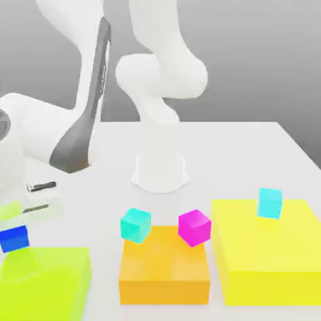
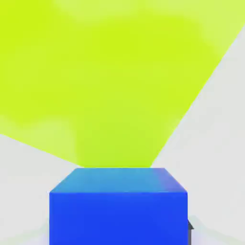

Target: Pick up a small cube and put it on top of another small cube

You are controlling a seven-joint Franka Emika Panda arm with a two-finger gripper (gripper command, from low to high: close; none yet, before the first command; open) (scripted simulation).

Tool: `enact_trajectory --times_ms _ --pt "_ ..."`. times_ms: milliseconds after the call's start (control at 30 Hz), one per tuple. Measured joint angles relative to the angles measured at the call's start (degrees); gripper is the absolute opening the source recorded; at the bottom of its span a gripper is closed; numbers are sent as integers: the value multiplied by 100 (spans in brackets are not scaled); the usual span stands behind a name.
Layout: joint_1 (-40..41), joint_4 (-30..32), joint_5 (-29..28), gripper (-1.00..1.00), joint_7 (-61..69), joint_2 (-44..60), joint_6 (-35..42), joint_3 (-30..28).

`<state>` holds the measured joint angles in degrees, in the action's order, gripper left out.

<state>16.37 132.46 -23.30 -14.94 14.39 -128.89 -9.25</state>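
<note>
at the exterior view's far left edge, we find the gripper (image 1: 15,233) clenched on the small cube (image 1: 14,239), a glossy deep-blue block held clear of the white table (image 1: 251,150) and hanging just above the lime block (image 1: 44,282). from the hand view, we look past the same blue cube (image 2: 117,206), gripped close under the camera, onto the lime block (image 2: 105,81) spread below it.

we judge the carry to be under way, with the stacking not yet done. the relation that matters now is sideways: every other small cube lies toward the exterior view's right of the held one. nearest is a turquoise cube (image 1: 135,225) on the orange block (image 1: 164,266), at its left far corner; just beside it, on the right far corner, sits the magenta cube (image 1: 194,227). a second turquoise cube (image 1: 270,203) rests well apart on the yellow block (image 1: 269,251).

we reckon the coming move must sweep the blue cube rightward and square it over whichever cube is chosen; we cannot tell which. the target faces are small, so a slight offset could tip the stack.
</note>
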Motion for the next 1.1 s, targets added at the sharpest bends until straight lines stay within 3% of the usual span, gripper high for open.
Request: enact_trajectory --times_ms 567,1100 --pt "-1948 762 997 -100 -5826 -1018 1034 1088" --pt "-3335 1758 2206 -100 -11523 -2511 373 2000"
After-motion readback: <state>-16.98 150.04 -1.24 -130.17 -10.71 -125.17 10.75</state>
